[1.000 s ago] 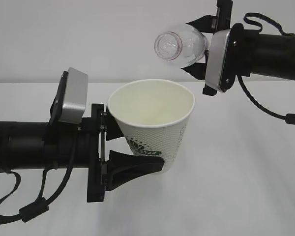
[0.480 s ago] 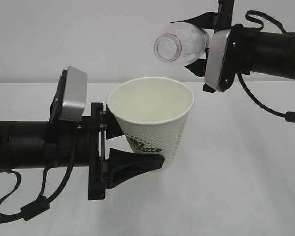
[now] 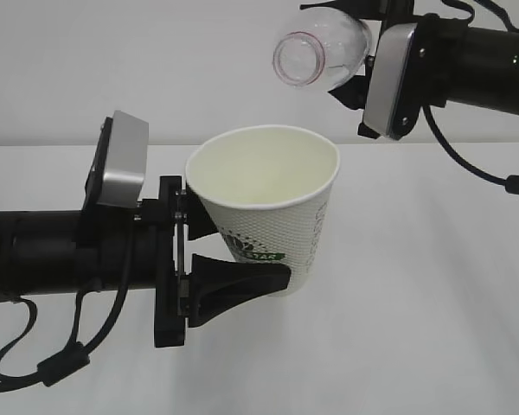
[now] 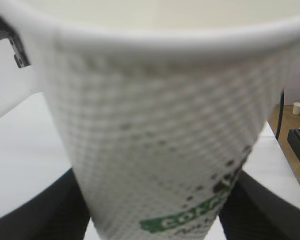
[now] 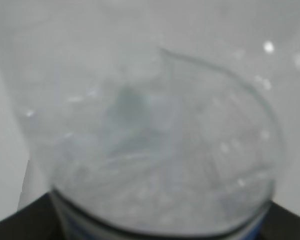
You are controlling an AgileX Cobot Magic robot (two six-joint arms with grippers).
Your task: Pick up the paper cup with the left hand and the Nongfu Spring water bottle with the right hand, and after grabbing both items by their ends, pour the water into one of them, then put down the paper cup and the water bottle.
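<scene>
My left claw (image 3: 209, 259) pinches the one paper cup (image 3: 268, 216) near its base, upright above the white worktop (image 3: 432, 294). My right claw (image 3: 361, 54) clamps the one water bottle (image 3: 320, 52), tipped mouth-down, above the cup's rim with open air between them.

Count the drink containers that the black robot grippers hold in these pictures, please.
2. The white tapered paper cup sits in the left gripper; the clear uncapped plastic bottle hangs tilted above it in the right gripper.
</scene>
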